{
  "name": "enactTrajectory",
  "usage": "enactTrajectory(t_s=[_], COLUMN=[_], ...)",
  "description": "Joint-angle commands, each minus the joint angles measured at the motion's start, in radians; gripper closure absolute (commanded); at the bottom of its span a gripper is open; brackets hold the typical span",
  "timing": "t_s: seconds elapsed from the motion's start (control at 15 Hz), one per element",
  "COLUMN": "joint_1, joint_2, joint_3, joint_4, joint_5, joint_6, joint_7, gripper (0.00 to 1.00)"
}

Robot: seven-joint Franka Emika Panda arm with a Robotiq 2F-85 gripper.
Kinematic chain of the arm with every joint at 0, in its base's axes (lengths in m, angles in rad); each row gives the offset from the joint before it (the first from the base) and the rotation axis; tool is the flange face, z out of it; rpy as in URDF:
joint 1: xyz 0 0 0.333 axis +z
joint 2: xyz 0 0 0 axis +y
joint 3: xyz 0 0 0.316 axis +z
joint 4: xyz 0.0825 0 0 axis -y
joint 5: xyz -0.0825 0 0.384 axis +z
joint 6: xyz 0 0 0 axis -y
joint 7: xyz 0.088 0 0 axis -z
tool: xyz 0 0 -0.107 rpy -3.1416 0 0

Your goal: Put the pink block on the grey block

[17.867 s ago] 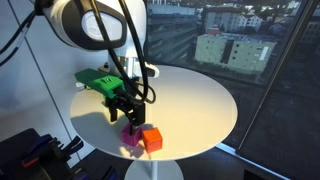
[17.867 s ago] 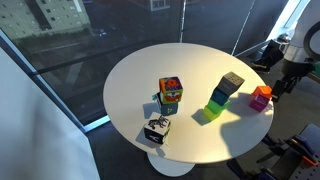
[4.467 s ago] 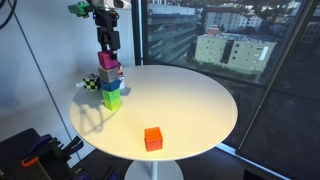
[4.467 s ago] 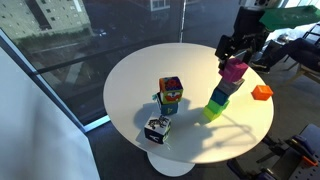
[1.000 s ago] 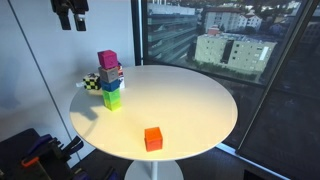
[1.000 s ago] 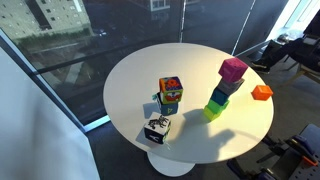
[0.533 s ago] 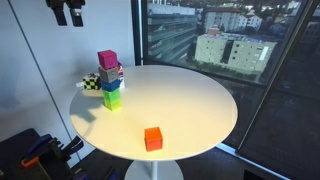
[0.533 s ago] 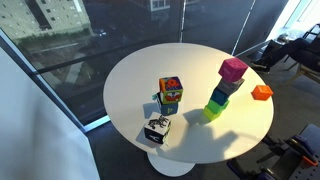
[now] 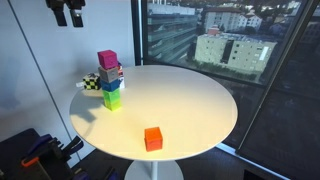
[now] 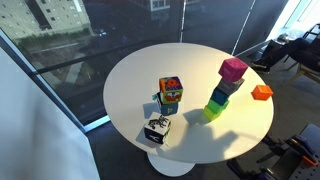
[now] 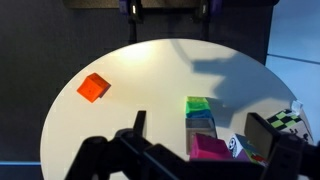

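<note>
We find the small magenta-pink cube (image 9: pixel 107 60) seated on the small grey cube (image 9: pixel 113 73); the black two-finger gripper (image 9: pixel 68 16) hangs high above, jaws spread, empty; we judge the pink cube light, rigid, smooth, best pinched across opposite flat faces; the wrist view shows the grey cube beneath it.

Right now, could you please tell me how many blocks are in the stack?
5: two green blocks at the bottom, blue block on them, then grey block, pink block on top. None looks hidden.
</note>
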Motion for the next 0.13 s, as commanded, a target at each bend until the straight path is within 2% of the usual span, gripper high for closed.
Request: enactTrajectory(t_s=[0.0, 0.07], joint_1=[-0.006, -0.006], joint_2=[0.001, 0.001], joint_3=[0.004, 0.004], joint_4=[0.002, 0.002], joint_5=[0.003, 0.003], joint_6=[-0.002, -0.002], joint_7=[-0.003, -0.003], gripper=[0.0, 0.0])
